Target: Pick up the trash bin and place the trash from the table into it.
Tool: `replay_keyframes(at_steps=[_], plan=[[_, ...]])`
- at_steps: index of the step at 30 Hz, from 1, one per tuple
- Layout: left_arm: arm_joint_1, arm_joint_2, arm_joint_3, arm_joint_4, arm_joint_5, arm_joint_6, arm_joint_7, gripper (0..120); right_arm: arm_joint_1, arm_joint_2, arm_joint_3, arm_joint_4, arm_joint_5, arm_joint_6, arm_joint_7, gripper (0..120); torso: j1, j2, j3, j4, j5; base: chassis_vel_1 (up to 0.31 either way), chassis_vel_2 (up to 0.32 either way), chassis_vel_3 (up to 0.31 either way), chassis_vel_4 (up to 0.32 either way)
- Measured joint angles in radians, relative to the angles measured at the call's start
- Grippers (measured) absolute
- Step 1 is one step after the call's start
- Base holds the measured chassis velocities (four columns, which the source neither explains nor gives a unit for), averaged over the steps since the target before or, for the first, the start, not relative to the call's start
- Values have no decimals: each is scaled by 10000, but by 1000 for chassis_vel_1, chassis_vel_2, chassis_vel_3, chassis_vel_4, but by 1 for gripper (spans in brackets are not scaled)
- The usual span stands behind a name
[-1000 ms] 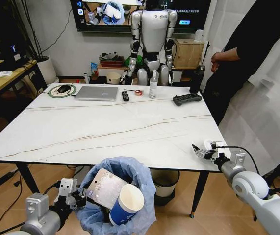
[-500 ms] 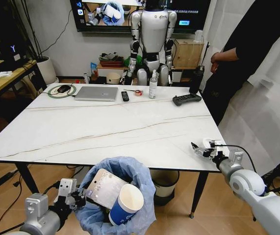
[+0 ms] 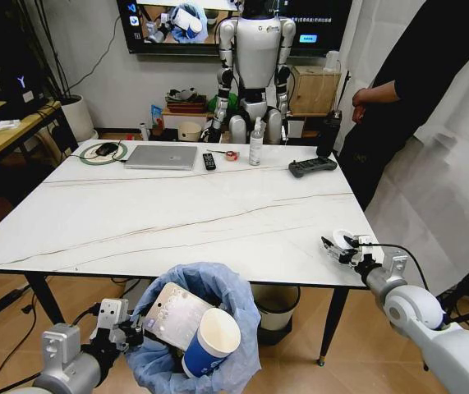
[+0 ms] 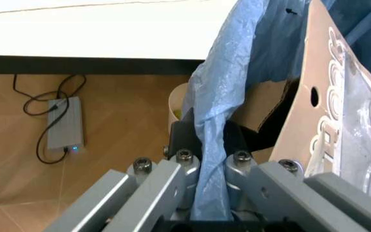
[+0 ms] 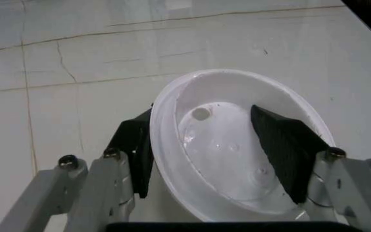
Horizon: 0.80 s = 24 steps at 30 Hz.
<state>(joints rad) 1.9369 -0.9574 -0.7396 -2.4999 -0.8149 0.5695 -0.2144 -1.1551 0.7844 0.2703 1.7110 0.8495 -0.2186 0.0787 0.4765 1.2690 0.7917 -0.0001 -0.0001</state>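
**A:** Closing on a white plastic lid [image 5: 237, 154], right gripper [image 3: 338, 248] is sitting at the near right edge of the marble-look table [image 3: 177, 222]. One finger is going inside the rim, the other outside, so it's closing on the wall of the lid, not across it.

**B:** Left side?

**A:** Left gripper [image 4: 202, 166] is pinched on a fold of the light-blue bag at the rim of the trash bin [image 3: 197, 328], holding the bin below the table's front edge, left of centre. Bin is already carrying a torn brown cardboard piece [image 4: 301, 92], a clear blister packet [image 3: 177, 316] and a blue-white paper cup [image 3: 211, 341].

**B:** How to do this step well?

**A:** My read: lift the lid clear of the tabletop before swinging, then carry it across to above the bin mouth and let go low. The cup and packet are sticking up past the rim, so aim for the open gap behind them, or the lid will probably bounce off.

**B:** Risks?

**A:** Lid is thin, glossy, shallow and round with a small hole in it; likely flexing and slippery under a rim pinch, so no fast wrist turns. Bag is crinkly, translucent film, and the left hold is on film only as far as I can see, so it may stretch or slip if the bin gets bumped.

**B:** Table otherwise?

**A:** Smooth, hard, thin veins. Laptop [image 3: 162, 157] and black controller [image 3: 313, 167] are at the far edge, well apart from the work.
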Motion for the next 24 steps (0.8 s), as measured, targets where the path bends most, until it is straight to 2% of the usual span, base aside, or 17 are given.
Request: replay_keyframes(at_steps=[9, 12, 16, 20, 24], plan=[[-22, 13, 0, 0, -48, 8, -18, 0, -24, -14, -23, 26, -13, 0, -2, 32, 0, -1, 1, 0, 2, 0, 0, 0, 0], [-26, 13, 6, 0, -53, 10, -23, 0, -41, -25, -32, 40, -12, 6, -8, 18, 0, -1, 1, 3, 5, 0, 0, 0, 0], [-35, 12, 9, 0, -59, 10, -27, 0, -50, -52, -43, 55, -11, 9, -11, 5, 0, -2, 2, 2, 4, 0, 0, 0, 0], [-40, 4, 19, 0, -59, 10, -28, 0, -49, -54, -61, 61, -11, 12, -11, 0, 1, -2, 2, 1, 1, 0, 0, 0, 0], [-46, 0, 25, 0, -59, 10, -29, 0, -44, -56, -76, 61, -11, 20, -11, 0, 1, -2, 2, 1, 1, 0, 0, 0, 0]])
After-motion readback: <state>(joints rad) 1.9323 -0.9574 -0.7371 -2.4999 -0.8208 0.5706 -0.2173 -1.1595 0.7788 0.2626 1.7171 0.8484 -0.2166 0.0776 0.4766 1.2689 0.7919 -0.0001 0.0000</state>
